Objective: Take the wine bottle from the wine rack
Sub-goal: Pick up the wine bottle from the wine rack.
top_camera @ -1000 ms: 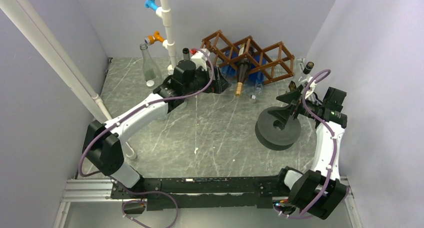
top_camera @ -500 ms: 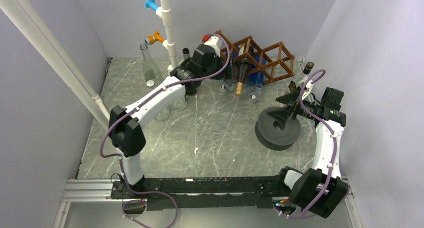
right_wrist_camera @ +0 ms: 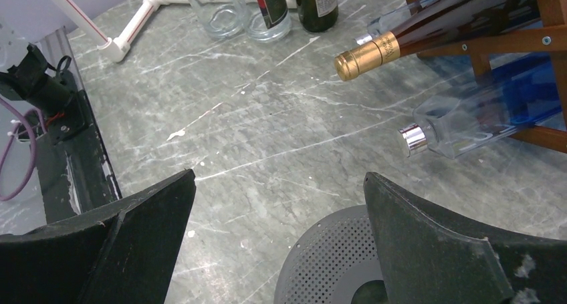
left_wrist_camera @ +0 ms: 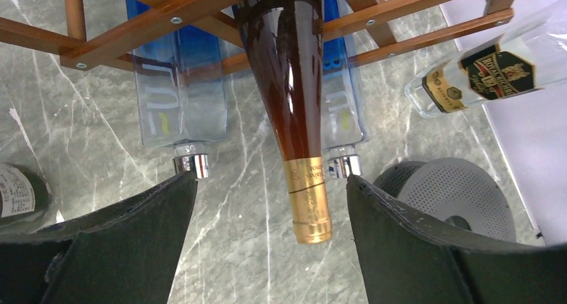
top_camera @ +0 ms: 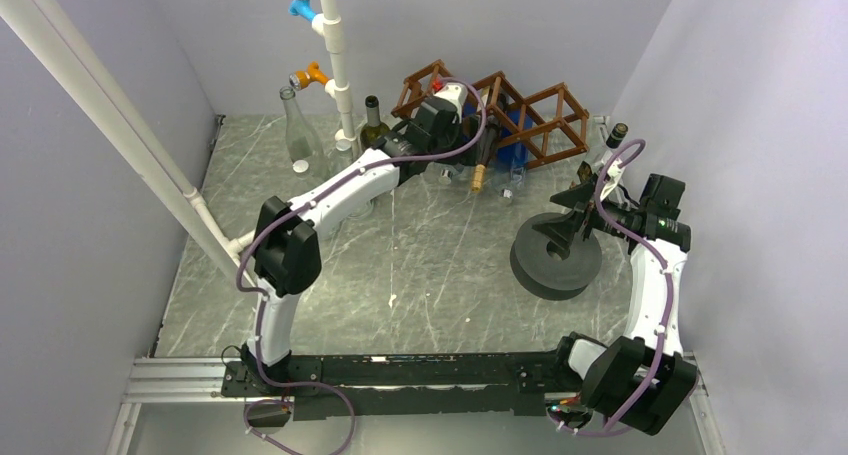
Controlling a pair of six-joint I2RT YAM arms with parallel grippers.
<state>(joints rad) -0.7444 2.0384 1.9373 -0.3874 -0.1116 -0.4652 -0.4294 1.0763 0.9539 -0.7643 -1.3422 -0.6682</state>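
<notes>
The wine rack [top_camera: 520, 110] is a brown wooden lattice against the back wall. A dark brown wine bottle [top_camera: 480, 170] lies in one of its cells, gold-foiled neck sloping down toward the table. In the left wrist view the wine bottle [left_wrist_camera: 294, 117] hangs from the wine rack [left_wrist_camera: 200, 10], its neck ahead of the gap between my fingers. My left gripper [left_wrist_camera: 271, 178] [top_camera: 462, 140] is open, not yet around that neck. My right gripper [right_wrist_camera: 279, 176] [top_camera: 575, 200] is open and holds nothing, hovering over the grey disc, with the wine bottle [right_wrist_camera: 374, 50] far ahead.
Two clear blue-tinted bottles [left_wrist_camera: 177, 97] [left_wrist_camera: 341, 103] lie in the lower cells beside the wine bottle. A labelled clear bottle [left_wrist_camera: 481, 77] stands to the right. A grey perforated disc [top_camera: 555, 255] sits under the right arm. Upright bottles [top_camera: 297, 130] [top_camera: 373, 120] stand by the white pipe [top_camera: 335, 45].
My left arm has stretched right and toward the rack, bringing its jaws toward the bottle's neck, and they have narrowed a little. The right arm has stayed put.
</notes>
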